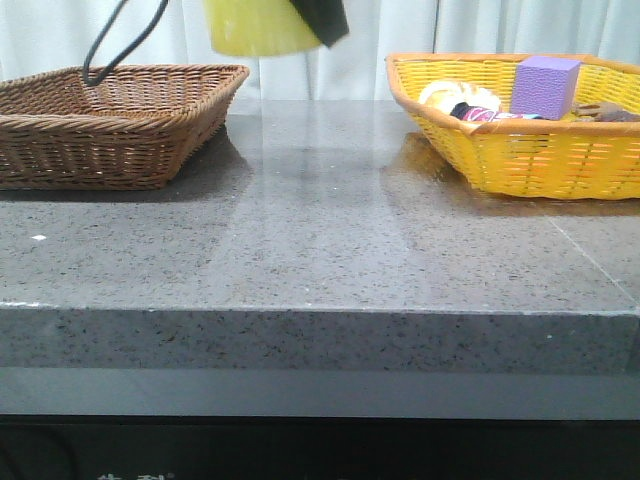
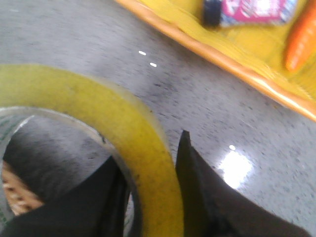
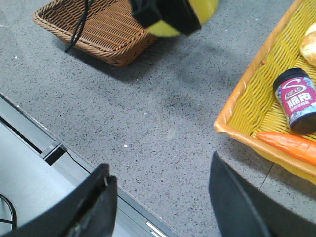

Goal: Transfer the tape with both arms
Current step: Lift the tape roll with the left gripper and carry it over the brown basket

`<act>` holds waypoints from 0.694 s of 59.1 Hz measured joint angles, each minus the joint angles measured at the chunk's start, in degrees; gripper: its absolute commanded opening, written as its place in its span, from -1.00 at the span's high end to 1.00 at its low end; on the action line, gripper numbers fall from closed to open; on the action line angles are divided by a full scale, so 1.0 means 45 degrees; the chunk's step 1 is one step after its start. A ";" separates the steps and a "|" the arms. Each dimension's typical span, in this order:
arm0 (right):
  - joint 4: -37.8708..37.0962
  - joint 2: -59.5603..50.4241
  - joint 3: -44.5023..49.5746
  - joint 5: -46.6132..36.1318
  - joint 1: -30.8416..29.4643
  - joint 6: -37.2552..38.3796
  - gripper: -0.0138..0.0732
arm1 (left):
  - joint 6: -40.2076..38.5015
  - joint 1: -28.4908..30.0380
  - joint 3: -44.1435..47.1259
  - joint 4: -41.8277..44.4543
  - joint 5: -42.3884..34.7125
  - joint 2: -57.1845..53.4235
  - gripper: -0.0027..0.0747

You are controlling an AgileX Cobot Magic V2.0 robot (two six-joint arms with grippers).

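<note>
Grey stone table [image 1: 320, 250]: wide bare stretch between the brown wicker basket [image 1: 110, 125] and the yellow basket [image 1: 520, 130]; front edge runs straight, with a drop below.

Tape [image 1: 262, 25]: held in the air above the table, nearer the brown basket than the yellow one. Translucent yellow wall, wide roll; white core with green print seen in the left wrist view [image 2: 123, 133].

Left gripper [image 2: 148, 187]: closed on the roll's wall, one finger inside the core, one outside.

Right gripper [image 3: 160, 197]: fingers spread wide, holding nothing, above the table edge near the yellow basket's corner.

Tape's top is cut off in the front view. Purple cube [image 1: 545, 85], jar [image 3: 295, 98] and carrot [image 3: 289, 145] lie in the yellow basket.
</note>
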 measured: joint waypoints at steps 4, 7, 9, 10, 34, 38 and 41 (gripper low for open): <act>0.0000 0.0000 0.0000 0.0000 0.0000 0.0000 -0.34 | -0.0583 0.0132 -0.0185 0.0376 0.0000 -0.0047 0.49; 0.0000 0.0000 0.0000 0.0000 0.0000 0.0000 -0.34 | -0.1007 0.0318 -0.0241 0.0500 0.0026 -0.0079 0.49; 0.0000 0.0000 0.0000 0.0000 0.0000 0.0000 -0.34 | -0.1247 0.0495 -0.0271 0.0523 0.0027 -0.0079 0.49; 0.0000 0.0000 0.0000 0.0000 0.0000 0.0000 -0.34 | -0.1428 0.0625 -0.0271 0.0557 0.0027 -0.0079 0.49; 0.0000 0.0000 0.0000 0.0000 0.0000 0.0000 -0.34 | -0.3461 0.3880 -0.0299 0.0823 0.0082 0.0514 0.49; 0.0000 0.0000 0.0000 0.0000 0.0000 0.0000 -0.34 | -0.3490 0.4176 -0.0299 0.0850 0.0082 0.0788 0.49; 0.0000 0.0000 0.0000 0.0000 0.0000 0.0000 -0.34 | -0.3511 0.4319 -0.0299 0.0878 0.0082 0.1037 0.49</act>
